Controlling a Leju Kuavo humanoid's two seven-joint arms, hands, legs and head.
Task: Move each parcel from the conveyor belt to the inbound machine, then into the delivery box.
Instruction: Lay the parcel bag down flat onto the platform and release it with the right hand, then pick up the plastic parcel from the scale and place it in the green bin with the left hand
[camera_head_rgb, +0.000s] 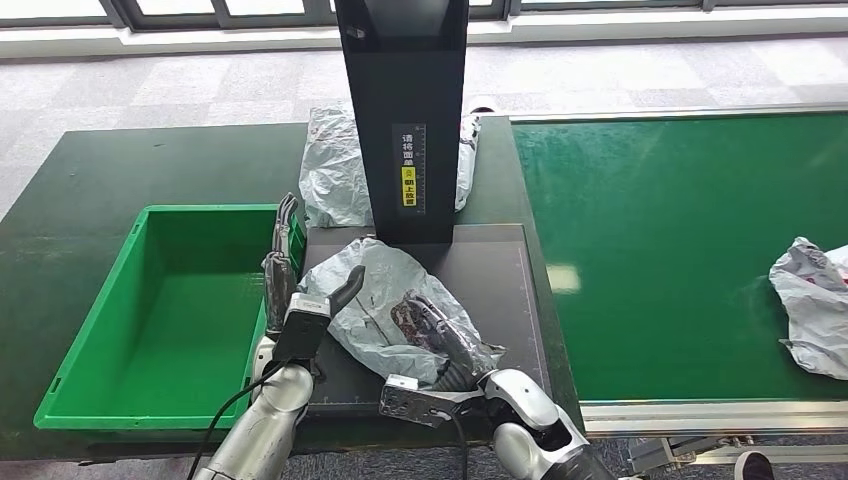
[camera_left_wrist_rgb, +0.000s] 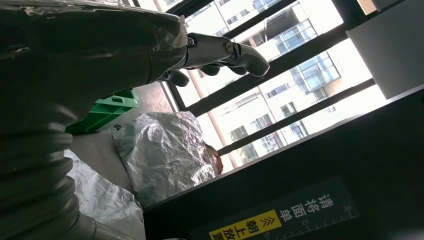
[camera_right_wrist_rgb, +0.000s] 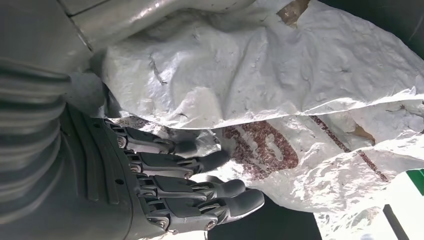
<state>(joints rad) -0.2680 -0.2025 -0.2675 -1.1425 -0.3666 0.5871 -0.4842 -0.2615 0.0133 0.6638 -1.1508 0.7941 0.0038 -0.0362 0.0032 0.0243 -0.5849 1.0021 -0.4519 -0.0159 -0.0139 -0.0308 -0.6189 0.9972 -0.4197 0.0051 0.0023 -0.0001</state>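
Note:
A crumpled grey parcel (camera_head_rgb: 385, 300) with a dark red print lies on the inbound machine's black platform (camera_head_rgb: 495, 290), in front of its black post (camera_head_rgb: 405, 110). My right hand (camera_head_rgb: 445, 345) grips the parcel's near right part. In the right wrist view the parcel (camera_right_wrist_rgb: 260, 75) sits between that hand's (camera_right_wrist_rgb: 150, 185) thumb and its dark fingers (camera_right_wrist_rgb: 200, 187). My left hand (camera_head_rgb: 290, 290) stands at the parcel's left side, fingers upright and close together, thumb touching the bag. The left wrist view shows this hand (camera_left_wrist_rgb: 200, 50) holding nothing. The green delivery box (camera_head_rgb: 160, 310) stands just left of the platform.
A second grey parcel (camera_head_rgb: 335, 165) lies behind the post, seen also in the left wrist view as a parcel (camera_left_wrist_rgb: 165, 150). A third parcel (camera_head_rgb: 815, 305) rests at the right end of the green conveyor belt (camera_head_rgb: 660, 250). The dark table (camera_head_rgb: 150, 160) stretches back left.

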